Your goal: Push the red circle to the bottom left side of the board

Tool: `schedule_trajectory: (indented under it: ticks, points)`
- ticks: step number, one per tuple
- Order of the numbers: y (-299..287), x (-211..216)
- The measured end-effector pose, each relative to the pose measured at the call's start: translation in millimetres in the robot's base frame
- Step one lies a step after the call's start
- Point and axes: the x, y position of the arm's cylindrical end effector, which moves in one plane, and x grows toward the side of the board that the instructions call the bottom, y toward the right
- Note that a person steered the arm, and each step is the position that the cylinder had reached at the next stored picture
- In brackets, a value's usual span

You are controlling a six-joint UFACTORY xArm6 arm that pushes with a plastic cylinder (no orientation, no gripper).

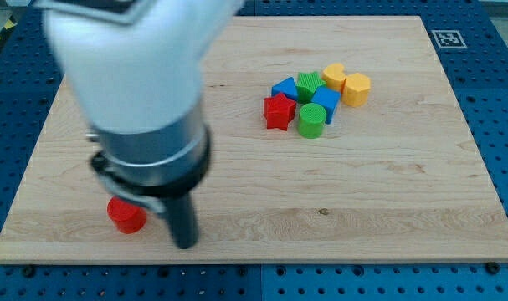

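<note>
1. My tip (185, 244), a plain dark rod with no pincer to open or close, stood at lower left, just right of the small red plastic circle (126, 215).
2. That circle sat near the wooden tabletop's (387, 201) lower-left edge; further pushing risked sending it off.
3. The upper-centre cluster, red star (279, 110) included, lay well apart.

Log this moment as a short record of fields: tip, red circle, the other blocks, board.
tip: my tip sits just to the view's right of the red circle
red circle: red circle near the bottom left corner
cluster: red star, blue blocks, green blocks, yellow blocks, packed together at upper right of centre
board: wooden board
</note>
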Motion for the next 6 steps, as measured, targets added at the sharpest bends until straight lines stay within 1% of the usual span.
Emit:
schedule_trajectory:
  ticks: [1, 3, 4, 5, 6]
  points:
    - [-37, -6]
    - [-3, -9]
    - [-14, -35]
    - [-55, -39]
    - [-71, -47]
